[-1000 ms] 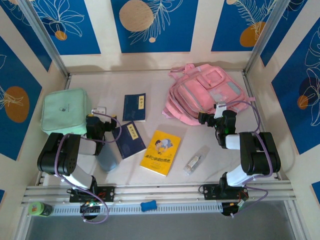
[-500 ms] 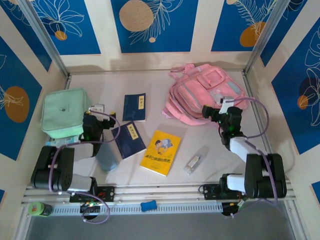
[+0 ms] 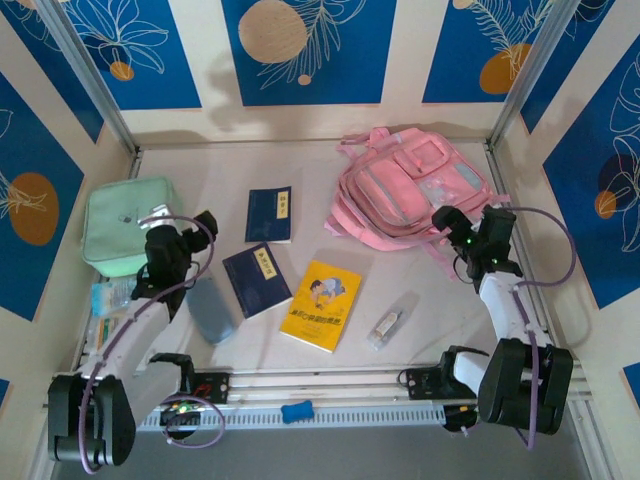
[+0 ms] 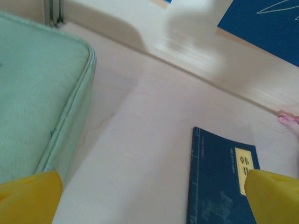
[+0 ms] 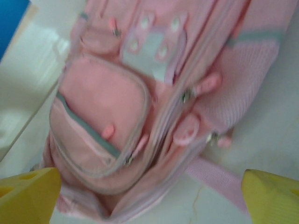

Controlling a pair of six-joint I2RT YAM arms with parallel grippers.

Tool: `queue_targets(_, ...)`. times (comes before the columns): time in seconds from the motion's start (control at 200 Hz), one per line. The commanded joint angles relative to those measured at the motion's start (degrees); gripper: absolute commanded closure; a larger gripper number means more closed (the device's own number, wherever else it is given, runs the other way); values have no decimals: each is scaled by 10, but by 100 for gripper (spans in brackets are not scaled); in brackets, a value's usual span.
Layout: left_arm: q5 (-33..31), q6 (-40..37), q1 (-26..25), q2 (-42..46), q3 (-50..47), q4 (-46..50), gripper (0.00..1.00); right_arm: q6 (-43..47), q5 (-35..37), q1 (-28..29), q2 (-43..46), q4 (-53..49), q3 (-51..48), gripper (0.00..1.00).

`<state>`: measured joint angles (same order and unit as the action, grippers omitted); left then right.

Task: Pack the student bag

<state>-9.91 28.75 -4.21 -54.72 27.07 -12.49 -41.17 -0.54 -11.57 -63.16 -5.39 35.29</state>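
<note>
The student bag [image 3: 405, 190] is a large pink backpack lying flat at the back right of the table, front pockets up. In the right wrist view its zip pockets and pink pullers [image 5: 140, 93] show blurred. My right gripper [image 3: 447, 222] hovers at the bag's near right corner and is open, yellow fingertips [image 5: 28, 193] wide apart with nothing between them [image 5: 149, 196]. My left gripper [image 3: 203, 224] is open too, beside the mint-green case [image 3: 125, 225], over bare table [image 4: 152, 200] between the case [image 4: 32, 102] and a dark blue booklet [image 4: 219, 186].
Two dark blue booklets [image 3: 269, 213] [image 3: 258, 278], a yellow book [image 3: 320, 291], a grey pouch [image 3: 212, 310] and a small clear packet [image 3: 388, 322] lie mid-table. A pale packet [image 3: 110, 297] lies under the left arm. Walls close in on three sides.
Both arms have stretched out from folded poses. The left gripper rose and swung toward the mint case; the right gripper moved right, to the bag's near right corner. Both stayed open.
</note>
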Motion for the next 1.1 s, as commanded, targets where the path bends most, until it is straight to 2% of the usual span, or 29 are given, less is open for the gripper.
queue_targets(0.0, 53, 56, 6, 28, 21, 82, 0, -58, -58, 18, -15, -105, 37, 1)
queue_targets(0.09, 98, 64, 2, 45, 17, 90, 1, -74, -77, 39, -35, -136, 49, 1)
queue_targets(0.215, 124, 75, -21, 54, 25, 118, 1, -89, -137, 78, -83, -147, 68, 1)
queue_targets(0.315, 131, 78, -62, 50, 29, 118, 1, -109, -130, 116, -111, -161, 80, 1)
queue_targets(0.415, 118, 78, -112, 38, 36, 117, 1, -149, -140, 145, -129, -121, 67, 1)
queue_targets(0.695, 82, 62, -255, -34, 69, 85, 1, -236, -86, 190, -181, -79, 86, 1)
queue_targets(1.005, 57, 45, -321, -115, 110, 54, 0, -305, -10, 206, -233, -36, 112, 0)
queue_targets(1.091, 53, 40, -333, -133, 122, 52, 0, -303, 3, 204, -255, -37, 130, 5)
